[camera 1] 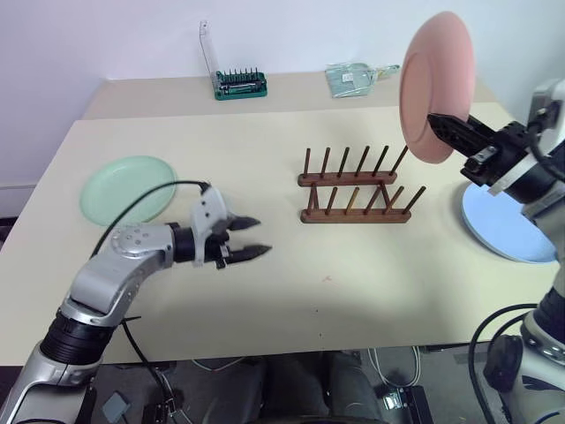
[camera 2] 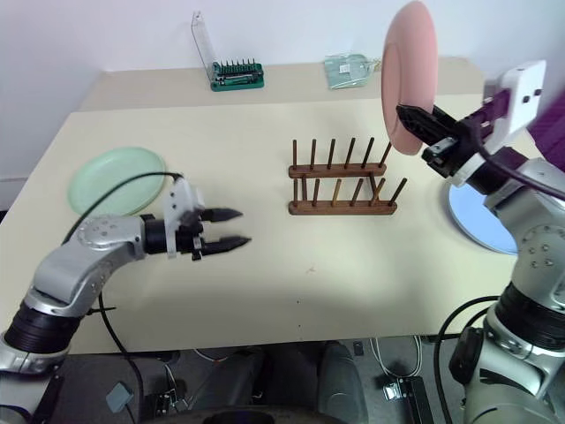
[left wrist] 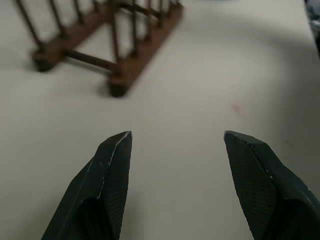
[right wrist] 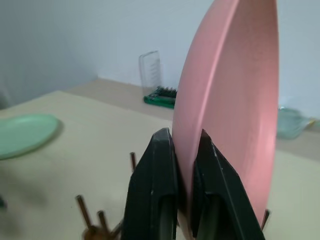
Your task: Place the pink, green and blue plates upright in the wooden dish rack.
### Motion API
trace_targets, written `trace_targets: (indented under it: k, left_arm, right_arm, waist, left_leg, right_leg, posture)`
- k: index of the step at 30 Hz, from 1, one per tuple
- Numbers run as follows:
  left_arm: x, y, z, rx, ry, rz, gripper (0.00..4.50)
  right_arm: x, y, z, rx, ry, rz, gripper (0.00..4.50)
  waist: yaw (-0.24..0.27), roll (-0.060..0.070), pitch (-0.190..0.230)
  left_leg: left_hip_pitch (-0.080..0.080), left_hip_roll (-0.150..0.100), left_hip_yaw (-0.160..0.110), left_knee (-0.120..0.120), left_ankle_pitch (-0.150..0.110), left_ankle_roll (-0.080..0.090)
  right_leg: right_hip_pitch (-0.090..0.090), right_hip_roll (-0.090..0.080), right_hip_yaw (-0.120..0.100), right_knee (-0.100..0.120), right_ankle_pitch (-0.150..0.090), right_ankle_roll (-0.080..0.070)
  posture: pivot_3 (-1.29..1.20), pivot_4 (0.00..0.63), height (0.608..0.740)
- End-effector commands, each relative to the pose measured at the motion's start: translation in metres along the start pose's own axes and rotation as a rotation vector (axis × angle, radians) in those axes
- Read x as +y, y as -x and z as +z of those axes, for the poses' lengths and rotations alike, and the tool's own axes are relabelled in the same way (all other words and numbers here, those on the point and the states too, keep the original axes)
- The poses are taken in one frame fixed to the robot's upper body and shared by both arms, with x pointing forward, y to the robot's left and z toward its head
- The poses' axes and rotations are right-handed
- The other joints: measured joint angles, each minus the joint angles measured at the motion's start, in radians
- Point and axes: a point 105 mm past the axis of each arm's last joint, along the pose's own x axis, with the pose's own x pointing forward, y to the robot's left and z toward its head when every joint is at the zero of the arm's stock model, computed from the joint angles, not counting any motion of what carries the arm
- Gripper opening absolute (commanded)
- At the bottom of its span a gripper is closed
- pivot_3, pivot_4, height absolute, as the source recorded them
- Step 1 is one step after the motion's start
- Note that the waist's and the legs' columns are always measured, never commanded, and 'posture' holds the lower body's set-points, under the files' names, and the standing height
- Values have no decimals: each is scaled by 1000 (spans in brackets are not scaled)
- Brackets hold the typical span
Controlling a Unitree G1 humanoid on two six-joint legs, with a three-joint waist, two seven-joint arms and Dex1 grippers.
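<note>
**Pink plate in the air, rack slot next**

Right gripper point(camera 1: 439, 122) pinching the pink plate point(camera 1: 435, 84) by its lower rim, fingers clamped either side of the edge, plate upright and edge-on above and to the right of the wooden dish rack point(camera 1: 353, 187). Rack empty, both peg rows free. Left gripper point(camera 1: 250, 238) about half open, holding nothing, hovering low over bare table point(camera 1: 265, 300) between the green plate point(camera 1: 126, 187) and the rack. Green plate flat on the table at far left, blue plate point(camera 1: 503, 228) flat at far right under the right arm. Green tool holder point(camera 1: 240, 83) at the back, irrelevant.

Step in hand, by my reading: lowering pink into a slot. Tips:
- Keep plate vertical and its face square across the rails, so the rim drops between two neighbouring peg pairs on both rails at once.
- Pick an end slot on the right; leaves room for green and blue, shortens the reach.
- Descend slowly; rack looks light, likely to slide or tip if the rim hits a peg top.
- Grip is low on the rim, so fingers risk fouling the pegs before the plate seats. Approach from the right side, release only once the rim rests on the rails.
- Left gripper free to steady the rack's near rail if needed.
</note>
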Motion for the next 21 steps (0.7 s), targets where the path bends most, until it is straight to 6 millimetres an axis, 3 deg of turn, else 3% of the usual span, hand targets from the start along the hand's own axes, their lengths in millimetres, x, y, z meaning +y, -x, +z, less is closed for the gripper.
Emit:
trace_targets:
  k: [1, 19, 21]
  left_arm:
    - [-4, -1, 10, -36, -40, -9, 2982]
    - [-8, -3, 12, -53, -37, 8, 2982]
    - [-7, -4, 12, -52, -39, 11, 3024]
  right_arm:
    - [5, 9, 8, -12, -53, 50, 0]
    - [-26, 4, -30, 87, -246, -50, 0]
    - [-30, 2, -30, 74, -261, -67, 806]
  waist:
    - [0, 0, 0]
    - [-1, 0, 0]
    - [-1, 0, 0]
  left_leg:
    - [0, 0, 0, 0, 0, 0]
    - [0, 0, 1, 0, 0, 0]
    - [0, 0, 1, 0, 0, 0]
  right_leg:
    - [0, 0, 0, 0, 0, 0]
    - [0, 0, 0, 0, 0, 0]
    - [0, 0, 0, 0, 0, 0]
  posture:
    - [0, 150, 735]
    - [0, 150, 735]
    - [0, 150, 735]
